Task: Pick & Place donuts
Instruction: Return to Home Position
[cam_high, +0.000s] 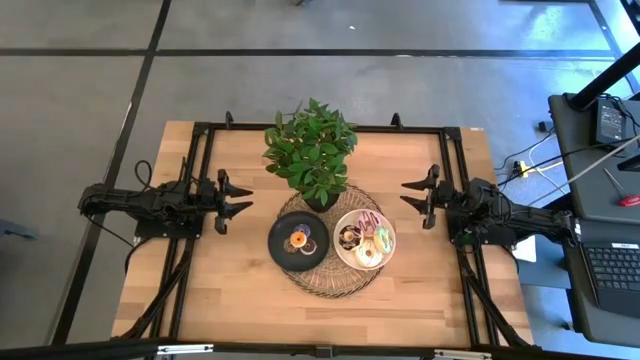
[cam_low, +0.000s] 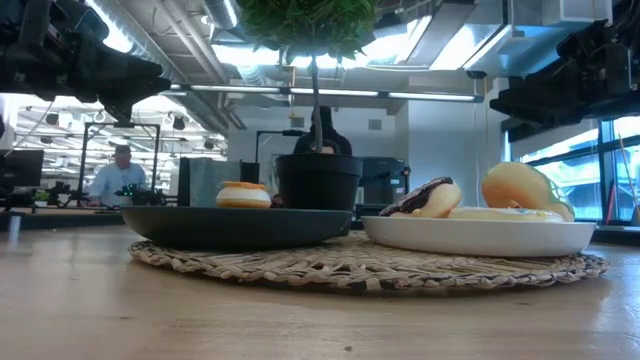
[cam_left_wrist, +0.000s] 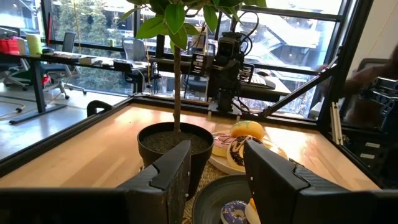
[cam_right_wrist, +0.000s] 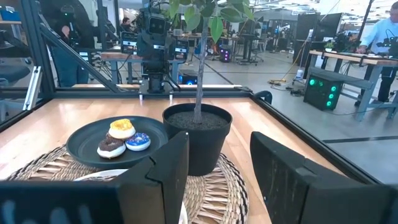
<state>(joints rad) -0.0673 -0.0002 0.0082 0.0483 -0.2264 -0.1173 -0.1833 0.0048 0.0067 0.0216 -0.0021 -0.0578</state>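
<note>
Four donuts, one orange (cam_right_wrist: 122, 128), two brown (cam_right_wrist: 111, 147) and one blue-purple (cam_right_wrist: 137, 142), lie on the round black plate (cam_high: 281, 246). Several more donuts (cam_high: 366, 240), one of them chocolate-iced (cam_low: 430, 198), lie on the round white plate (cam_high: 340, 256) beside it. Both plates rest on a woven round mat (cam_high: 330, 280). My left gripper (cam_high: 245, 199) hangs open to the left of the plates, clear of them; in its wrist view (cam_left_wrist: 217, 168) the plates show between its fingers. My right gripper (cam_high: 406, 196) hangs open to their right, also clear (cam_right_wrist: 219, 162).
A potted plant in a black pot (cam_high: 312, 150) stands on the far part of the mat, just behind both plates (cam_low: 320, 180). A black frame rims the table (cam_high: 200, 130). Bare wood (cam_high: 250, 300) lies near and to both sides. People show in the room beyond (cam_low: 118, 175).
</note>
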